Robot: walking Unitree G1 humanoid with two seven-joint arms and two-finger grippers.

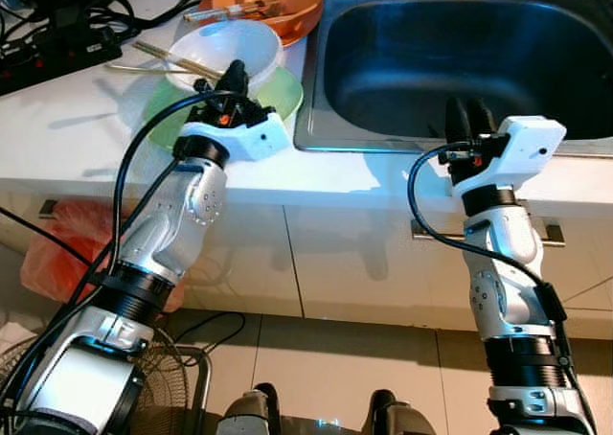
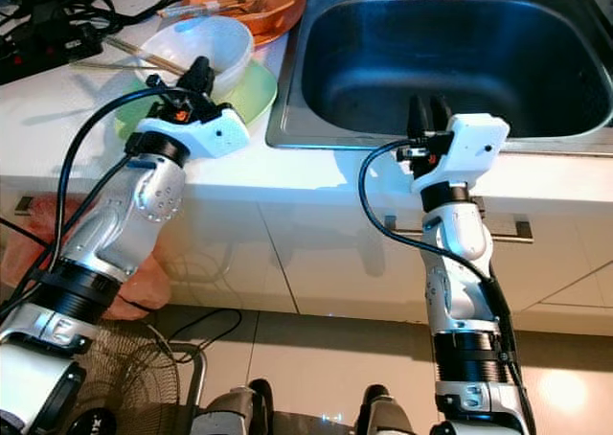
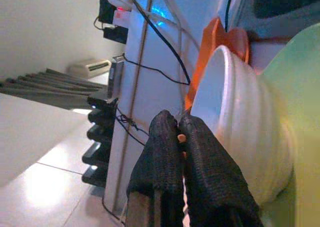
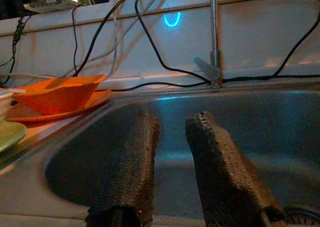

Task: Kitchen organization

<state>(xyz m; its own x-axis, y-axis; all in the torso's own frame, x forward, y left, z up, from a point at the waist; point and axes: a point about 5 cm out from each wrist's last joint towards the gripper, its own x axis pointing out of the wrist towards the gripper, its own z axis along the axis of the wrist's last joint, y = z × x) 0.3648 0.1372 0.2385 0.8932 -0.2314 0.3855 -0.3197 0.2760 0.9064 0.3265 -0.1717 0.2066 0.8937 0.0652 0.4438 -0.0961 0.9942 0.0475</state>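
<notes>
A white bowl [image 1: 225,47] stands on a green plate [image 1: 283,95] on the white counter, left of the steel sink [image 1: 460,61]. A pair of chopsticks [image 1: 172,59] lies across the bowl's rim. Behind it is an orange bowl [image 1: 273,4] on an orange plate, with more chopsticks in it. My left gripper [image 1: 235,76] is shut, its fingertips closed on the chopsticks at the rim of the white bowl [image 3: 240,137]. My right gripper [image 1: 469,119] is open over the sink's front rim, pointing into the empty basin [image 4: 280,122].
A black power strip [image 1: 57,52] with cables lies at the counter's back left. A faucet [image 4: 214,37] rises behind the sink. Below the counter are cabinet fronts with a handle [image 1: 546,232], a red plastic bag [image 1: 62,248] and a fan [image 1: 163,387] on the floor.
</notes>
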